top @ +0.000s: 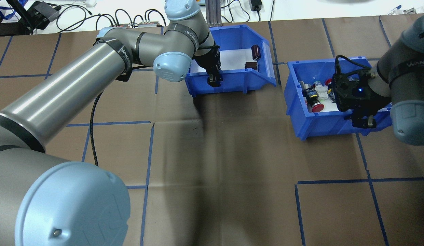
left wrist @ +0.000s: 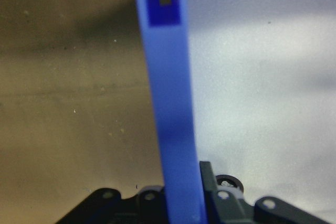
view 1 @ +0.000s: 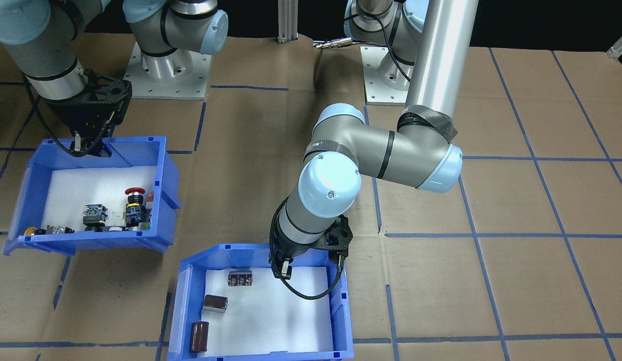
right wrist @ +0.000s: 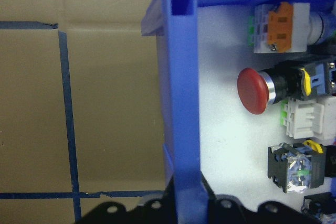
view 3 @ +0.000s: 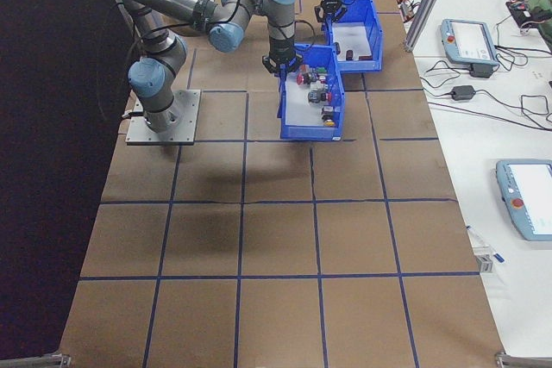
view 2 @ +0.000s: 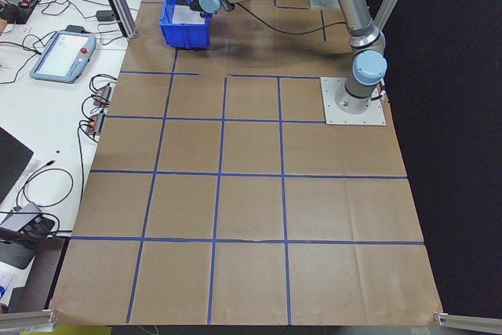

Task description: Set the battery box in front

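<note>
A dark band (top: 408, 66) around the right arm's forearm carries pale capitals that look like "WANUO", though the last letters are unsure; a like band (top: 123, 58) on the left arm's upper tube bears the same sort of lettering, seen upside down and too skewed to spell out; the grey tape (view 1: 425, 120) round the left arm in the front-facing view shows faint letters that stay unreadable.

Both arms reach forward, the left end effector (top: 214, 80) half open and the right end effector (top: 361, 123) clamped shut.
</note>
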Tool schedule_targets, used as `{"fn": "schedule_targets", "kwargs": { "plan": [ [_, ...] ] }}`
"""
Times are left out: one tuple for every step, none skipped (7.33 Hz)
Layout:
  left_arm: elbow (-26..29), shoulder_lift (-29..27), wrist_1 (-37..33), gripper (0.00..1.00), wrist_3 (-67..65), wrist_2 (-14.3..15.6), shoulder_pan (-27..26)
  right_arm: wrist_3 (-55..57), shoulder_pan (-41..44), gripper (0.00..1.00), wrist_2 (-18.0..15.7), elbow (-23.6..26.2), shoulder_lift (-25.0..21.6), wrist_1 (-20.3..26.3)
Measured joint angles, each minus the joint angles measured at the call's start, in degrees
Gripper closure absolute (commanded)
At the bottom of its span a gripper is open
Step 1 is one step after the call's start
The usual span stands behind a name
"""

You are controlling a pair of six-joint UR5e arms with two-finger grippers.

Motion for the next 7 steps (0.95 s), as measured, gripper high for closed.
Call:
{"fn": "schedule_targets", "kwargs": {
  "plan": [
    [-0.02,0.0,-0.12,0.01,-0.16,0.2,0.29,0.0,0.0,0.95,-0.04,0.0,0.0,0.0],
    [0.13,-0.03,-0.64,0.01,-0.94,0.27,0.5,0.0,0.0,0.95,-0.09,0.01,0.0,0.0],
    [0.34,0.14,-1.25,0.01,-2.24,0.23,0.57,0.0,0.0,0.95,-0.11,0.01,0.0,0.0],
    [0.3,0.72,-1.94,0.01,-3.17,0.27,0.67,0.0,0.0,0.95,-0.14,0.01,0.0,0.06],
    [0.26,2.06,-3.55,0.01,-2.69,0.81,1.02,0.06,0.0,0.95,-0.2,0.08,0.0,0.38],
    [0.14,4.3,-6.5,0.01,1.14,2.05,1.85,0.25,0.0,0.95,-0.26,0.38,-0.18,1.16],
    [-0.05,7.4,-11.24,0.01,8.82,3.64,3.07,0.54,0.05,0.95,-0.31,1.52,-1.11,1.94]
  ]
}}
